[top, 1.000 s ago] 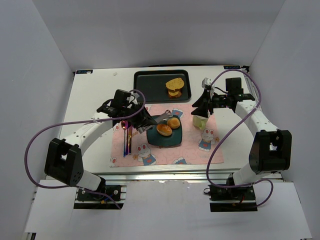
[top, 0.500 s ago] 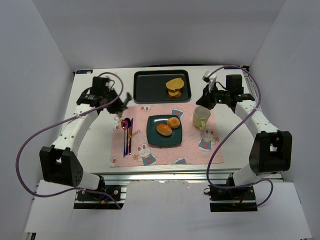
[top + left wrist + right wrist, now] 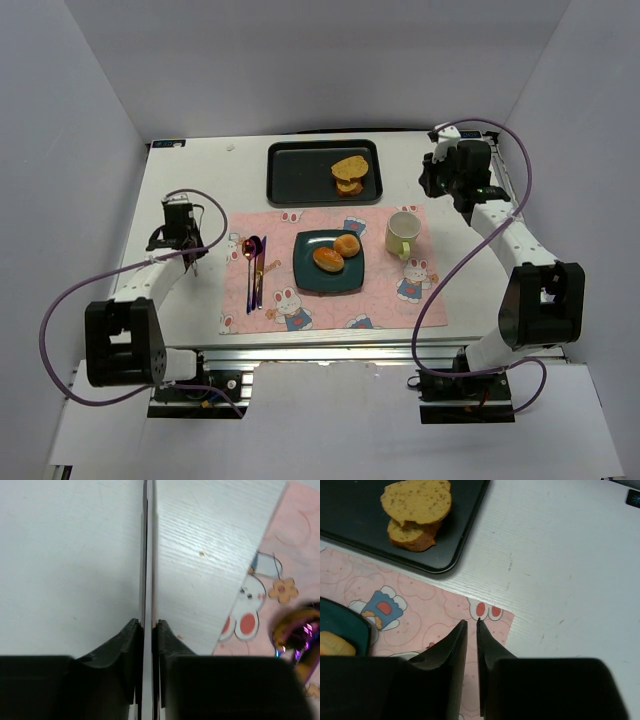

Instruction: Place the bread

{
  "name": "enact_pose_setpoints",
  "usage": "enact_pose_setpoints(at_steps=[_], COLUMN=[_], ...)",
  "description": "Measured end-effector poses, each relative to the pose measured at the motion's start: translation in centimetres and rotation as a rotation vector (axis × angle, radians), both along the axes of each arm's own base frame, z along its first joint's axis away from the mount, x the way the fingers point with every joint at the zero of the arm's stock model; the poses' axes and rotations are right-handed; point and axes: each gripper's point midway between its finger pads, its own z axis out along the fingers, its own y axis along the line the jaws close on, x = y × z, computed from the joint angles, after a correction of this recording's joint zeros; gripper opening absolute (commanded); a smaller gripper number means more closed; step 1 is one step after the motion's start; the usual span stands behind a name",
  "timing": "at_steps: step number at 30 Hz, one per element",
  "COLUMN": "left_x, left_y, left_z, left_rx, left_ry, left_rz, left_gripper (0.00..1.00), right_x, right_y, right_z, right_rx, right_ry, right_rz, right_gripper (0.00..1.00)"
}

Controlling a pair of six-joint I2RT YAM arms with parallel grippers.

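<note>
Pincer L (image 3: 148, 500) & pincer R (image 3: 471, 622) closed, buns (image 3: 328, 259) on plate (image 3: 305, 281)

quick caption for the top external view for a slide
Two buns sit on the teal plate, with the left gripper and right gripper shut off to the sides.

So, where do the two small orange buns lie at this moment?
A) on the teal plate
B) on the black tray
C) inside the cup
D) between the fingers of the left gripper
A: in the top view the flatter bun and the rounder bun rest side by side on the teal plate, while the black tray holds only the toast slices.
</note>
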Motion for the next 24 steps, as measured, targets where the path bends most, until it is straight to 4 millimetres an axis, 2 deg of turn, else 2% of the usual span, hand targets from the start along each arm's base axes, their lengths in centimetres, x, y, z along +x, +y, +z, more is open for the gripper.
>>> enact_pose_setpoints(at_steps=[1,4,6,9,10,11,13,16,17,19,20,21,24], left_x=[0.3,0.7,0.3,-0.3,-0.4,-0.5,-0.4,-0.4,-0.4,-0.4,-0.3,-0.1,0.4], left_y=[0.6,1.9,2.6,3.3,3.5,3.7,4.0,4.4,4.4,4.4,4.4,4.3,3.8], left_z=[-0.3,-1.8,-3.3,-5.0,-5.3,-5.4,-5.3,-5.2,-5.0,-4.4,-3.9,-3.2,-0.4], left_rx=[0.015,0.039,0.040,0.027,0.021,0.017,0.009,-0.001,-0.005,-0.012,-0.017,-0.024,-0.059], left_ry=[0.004,0.036,0.085,0.141,0.149,0.151,0.144,0.136,0.130,0.110,0.093,0.069,-0.030], left_rz=[0.003,0.020,0.029,0.040,0.045,0.051,0.066,0.081,0.088,0.099,0.103,0.111,0.118], left_gripper=[0.34,0.39,0.42,0.54,0.62,0.63,0.64,0.72,0.79,0.86,0.94,0.98,0.98], right_x=[-0.1,-1.0,-1.8,-2.5,-2.7,-2.8,-3.0,-3.1,-3.0,-2.6,-2.3,-2.0,-1.7], right_y=[0.2,1.5,2.4,3.4,3.6,3.7,3.9,4.1,4.1,4.0,3.9,3.8,4.2], right_z=[0.0,-0.3,-0.5,-0.2,0.0,0.2,0.8,1.5,1.8,2.1,2.2,2.3,2.5], right_rx=[0.004,0.007,0.013,0.028,0.033,0.036,0.042,0.051,0.057,0.056,0.046,0.033,0.011], right_ry=[0.002,0.015,0.024,0.019,0.015,0.009,-0.004,-0.022,-0.029,-0.044,-0.055,-0.065,-0.083], right_rz=[0.015,0.123,0.206,0.281,0.296,0.305,0.316,0.318,0.312,0.275,0.245,0.221,0.195], right_gripper=[0.38,0.58,0.60,0.63,0.68,0.71,0.89,0.90,0.89,0.89,0.89,0.89,0.90])
